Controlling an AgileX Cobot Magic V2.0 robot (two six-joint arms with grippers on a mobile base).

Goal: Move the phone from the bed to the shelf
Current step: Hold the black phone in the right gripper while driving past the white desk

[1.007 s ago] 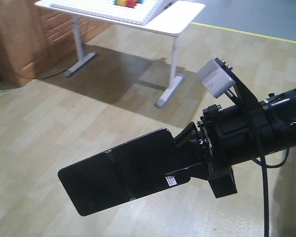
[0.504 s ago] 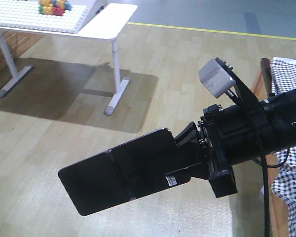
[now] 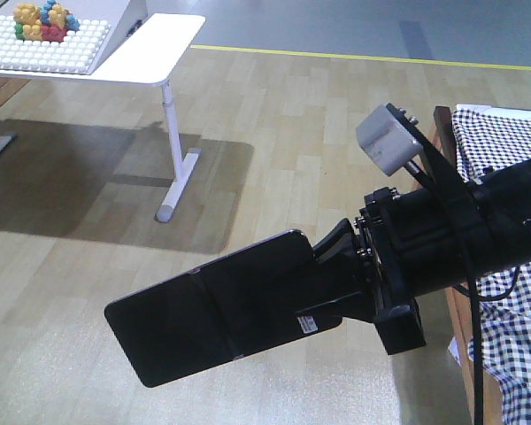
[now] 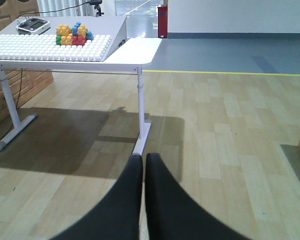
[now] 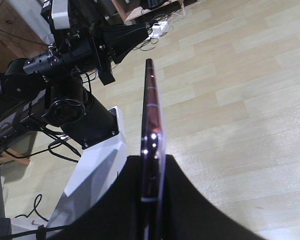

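The phone (image 3: pixel 214 312) is a glossy black slab with a crease across its middle and a white sticker near its held end. It hangs in the air over the wooden floor, with my right gripper (image 3: pixel 333 279) shut on that end. In the right wrist view the phone (image 5: pixel 150 115) shows edge-on, its pinkish rim clamped between the two black fingers (image 5: pixel 190 200). My left gripper (image 4: pixel 143 162) is shut with nothing in it. The bed (image 3: pixel 506 146), in black-and-white check bedding, shows at the right edge. The shelf is out of view.
A white table (image 3: pixel 150 57) on thin legs stands at the back left, carrying a studded white board (image 4: pixel 50 47) with coloured blocks (image 4: pixel 72 35). A yellow line (image 3: pixel 354 57) crosses the floor beyond. My left arm (image 5: pixel 65 55) and the white base (image 5: pixel 97 170) lie left of the phone.
The whole view has swung: the white table has slid left across the front view and the bed has come in at the right. The phone stays the same in my right gripper.
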